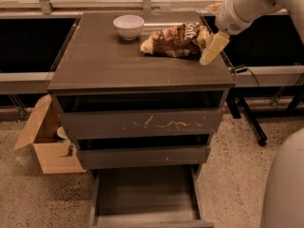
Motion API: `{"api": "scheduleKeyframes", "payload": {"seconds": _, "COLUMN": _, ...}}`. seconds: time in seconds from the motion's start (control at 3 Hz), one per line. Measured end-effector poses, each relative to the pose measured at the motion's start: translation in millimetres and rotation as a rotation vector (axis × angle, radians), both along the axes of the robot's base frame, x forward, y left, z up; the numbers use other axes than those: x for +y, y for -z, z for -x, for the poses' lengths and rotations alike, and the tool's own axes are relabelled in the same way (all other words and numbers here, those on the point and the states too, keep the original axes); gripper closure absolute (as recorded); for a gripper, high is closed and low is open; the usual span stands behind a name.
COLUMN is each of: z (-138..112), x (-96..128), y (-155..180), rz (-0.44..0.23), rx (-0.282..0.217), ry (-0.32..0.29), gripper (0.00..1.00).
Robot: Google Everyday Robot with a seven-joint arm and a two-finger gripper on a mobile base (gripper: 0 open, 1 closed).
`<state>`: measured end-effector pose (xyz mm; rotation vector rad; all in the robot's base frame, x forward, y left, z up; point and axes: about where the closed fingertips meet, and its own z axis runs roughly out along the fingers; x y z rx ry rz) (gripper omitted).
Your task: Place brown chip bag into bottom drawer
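- Gripper (209, 32) was at the back right of the cabinet's surface (109, 65), at the right end of the chip bag (173, 41).
- Fingers (212, 45) were spread apart and gripping nothing. The near one, pale yellow, angled down just right of the bag with its tip well above the surface. Only a bit of the far one showed behind the bag's end.
- I could not tell whether the near finger touched the bag.
- Arm (247, 6), white, came in from the upper right corner.
- Chip bag lay crumpled on the surface toward the back, right of centre, with its pale end pointing left.
- White bowl (128, 25) sat upright on the surface left of the bag, near but apart.
- Top drawer (142, 123) had a scratched front; the middle drawer (142, 156) below it was plain.
- Bottom drawer (142, 194) was pulled out toward the camera, and the tray floor showed bare.
- Cardboard box (47, 146) stood open on the floor left of the cabinet.
- A white rounded robot body (285, 184) filled the lower right corner.
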<state>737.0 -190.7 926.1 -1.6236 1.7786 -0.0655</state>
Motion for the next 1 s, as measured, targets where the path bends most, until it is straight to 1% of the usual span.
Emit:
{"api": "scheduleKeyframes", "payload": {"seconds": 0.33, "z": -29.0, "x": 10.6, "y": -10.3, "rz": -0.085, "rx": -0.082, "ry": 0.05, "gripper": 0.0}}
{"api": "scheduleKeyframes", "payload": {"seconds": 0.67, "z": -29.2, "x": 10.7, "y": -10.2, "rz": -0.085, "rx": -0.082, "ry": 0.05, "gripper": 0.0}}
{"api": "scheduleKeyframes", "payload": {"seconds": 1.0, "z": -60.9, "x": 18.7, "y": 4.1, "rz": -0.092, "rx": -0.105, "ry": 0.055, "gripper": 0.0}}
